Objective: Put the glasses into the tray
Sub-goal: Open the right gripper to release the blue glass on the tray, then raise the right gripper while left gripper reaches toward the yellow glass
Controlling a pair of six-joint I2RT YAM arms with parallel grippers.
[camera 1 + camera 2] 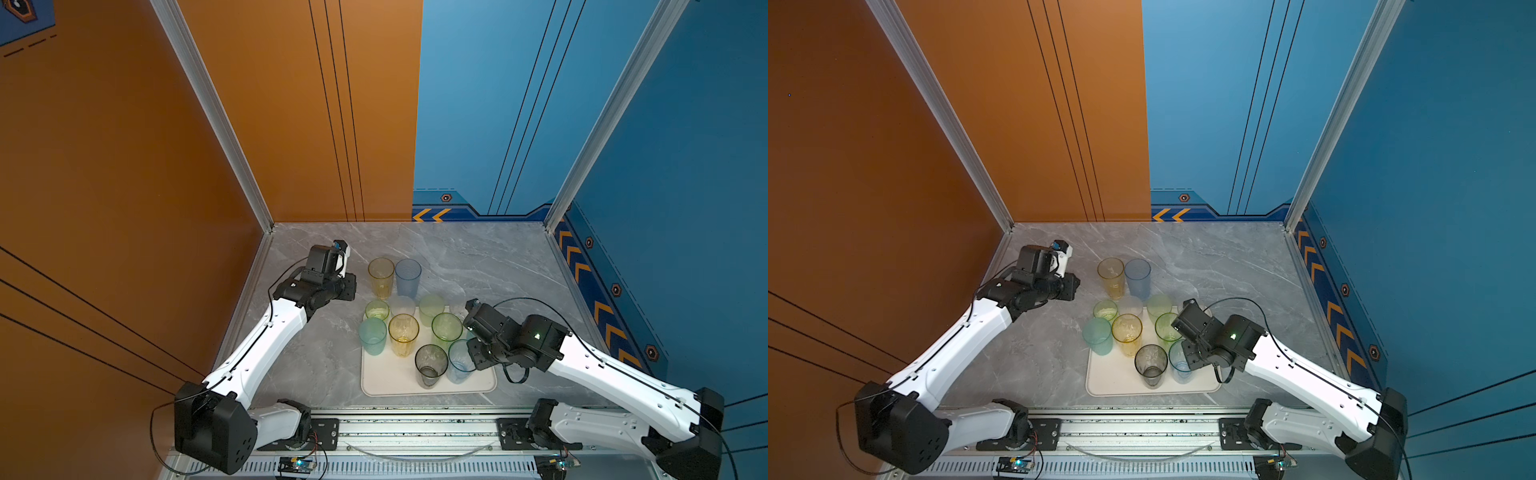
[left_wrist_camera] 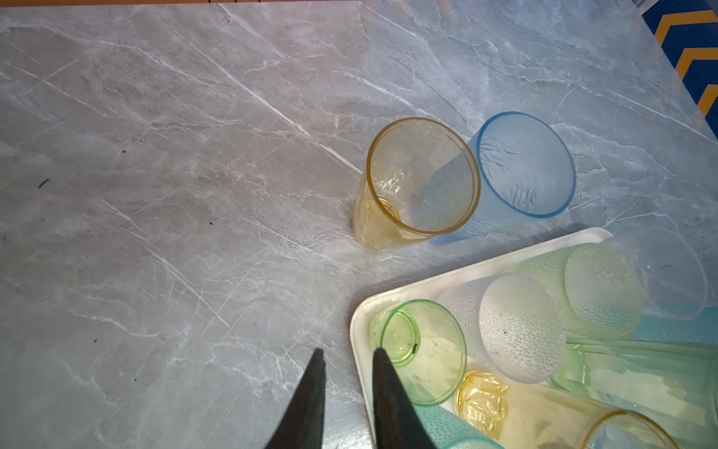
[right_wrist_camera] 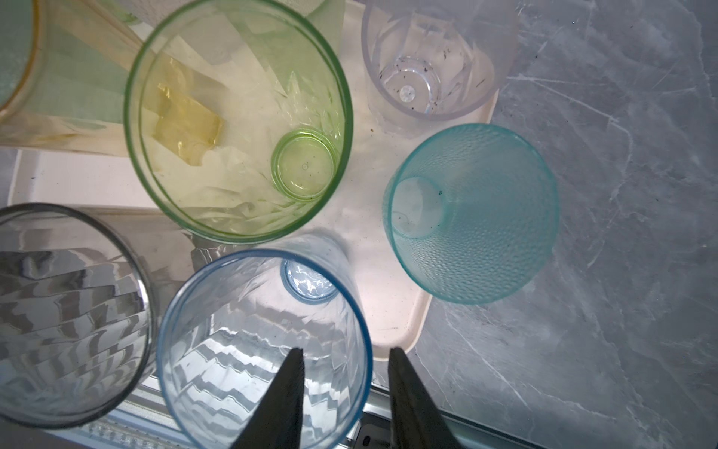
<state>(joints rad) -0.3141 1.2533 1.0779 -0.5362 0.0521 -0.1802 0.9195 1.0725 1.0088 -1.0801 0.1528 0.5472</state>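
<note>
The cream tray (image 1: 386,380) holds several upright glasses, among them a smoky grey one (image 1: 431,365), a yellow one (image 1: 403,333) and a tall green one (image 3: 237,116). My right gripper (image 3: 345,350) is open astride the rim of a blue-rimmed clear glass (image 3: 260,350) standing on the tray. One finger is inside the glass, the other outside, and neither touches the wall. A tall yellow glass (image 1: 380,276) and a blue glass (image 1: 408,276) stand on the table behind the tray. My left gripper (image 2: 347,352) hangs over the tray's far left corner, slightly open and empty.
A teal glass (image 3: 472,214) and a clear glass (image 3: 439,58) stand at the tray's right edge, close to my right fingers. Grey marble table (image 1: 498,266) stretches behind and to the right. Orange and blue walls enclose it, and a metal rail (image 1: 415,432) runs along the front.
</note>
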